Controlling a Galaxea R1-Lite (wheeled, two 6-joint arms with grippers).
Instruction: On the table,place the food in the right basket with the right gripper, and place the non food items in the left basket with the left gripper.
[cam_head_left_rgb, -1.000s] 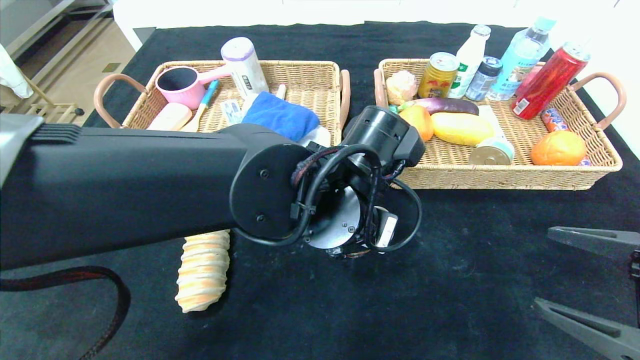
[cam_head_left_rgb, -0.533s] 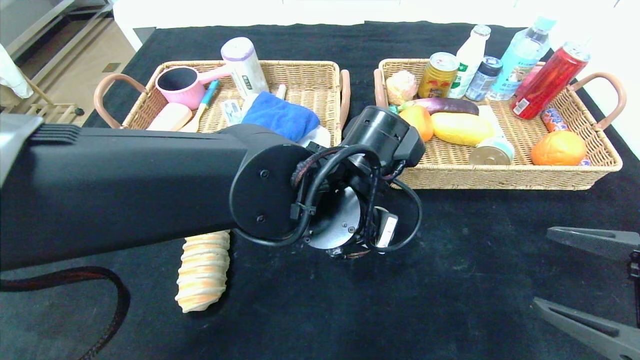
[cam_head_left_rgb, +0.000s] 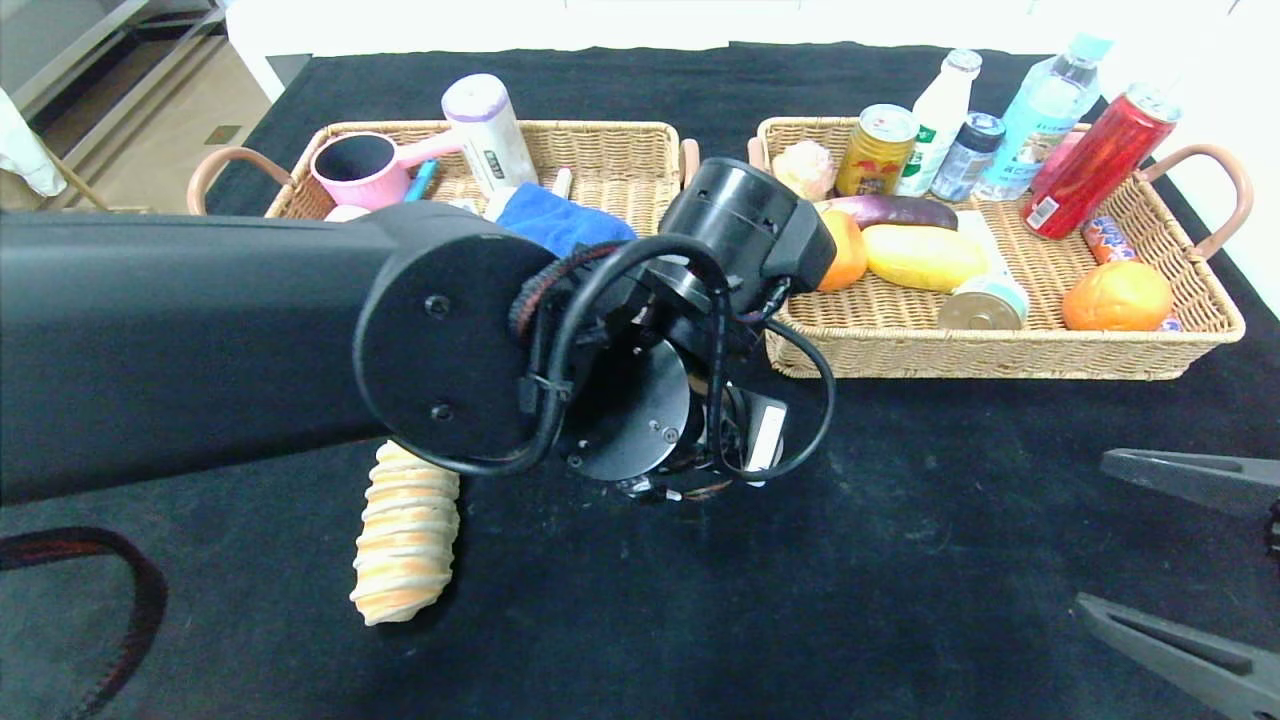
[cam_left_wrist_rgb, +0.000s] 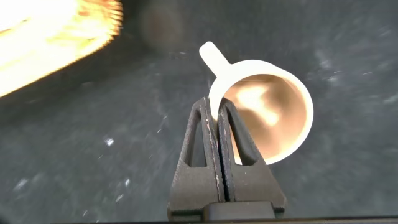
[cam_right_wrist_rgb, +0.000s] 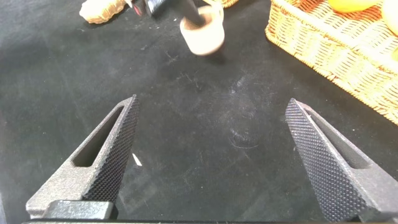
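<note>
My left gripper (cam_left_wrist_rgb: 216, 106) is shut on the rim of the small cream cup (cam_left_wrist_rgb: 273, 118), beside its handle, over the black table (cam_head_left_rgb: 900, 560). In the head view the left arm's wrist (cam_head_left_rgb: 640, 400) hides the cup; the right wrist view shows the cup (cam_right_wrist_rgb: 202, 34) farther off. The striped bread roll (cam_head_left_rgb: 405, 540) lies on the table at the front left. The right gripper (cam_head_left_rgb: 1090, 532) hovers open and holds nothing at the right edge. The blue cloth (cam_head_left_rgb: 560, 222) lies in the left basket (cam_head_left_rgb: 600, 135). The right basket (cam_head_left_rgb: 1000, 350) holds the yellow fruit (cam_head_left_rgb: 925, 257), orange (cam_head_left_rgb: 1115, 296) and tin (cam_head_left_rgb: 985, 305).
The left basket also holds a pink pot (cam_head_left_rgb: 360, 170) and a white canister (cam_head_left_rgb: 490, 125). Bottles and cans (cam_head_left_rgb: 1095, 160) and an aubergine (cam_head_left_rgb: 890, 210) fill the back of the right basket. The left arm's cable (cam_head_left_rgb: 100, 600) hangs over the table's front left.
The left arm has risen slightly with the cup, now covering more of the left basket. The right gripper has stayed put.
</note>
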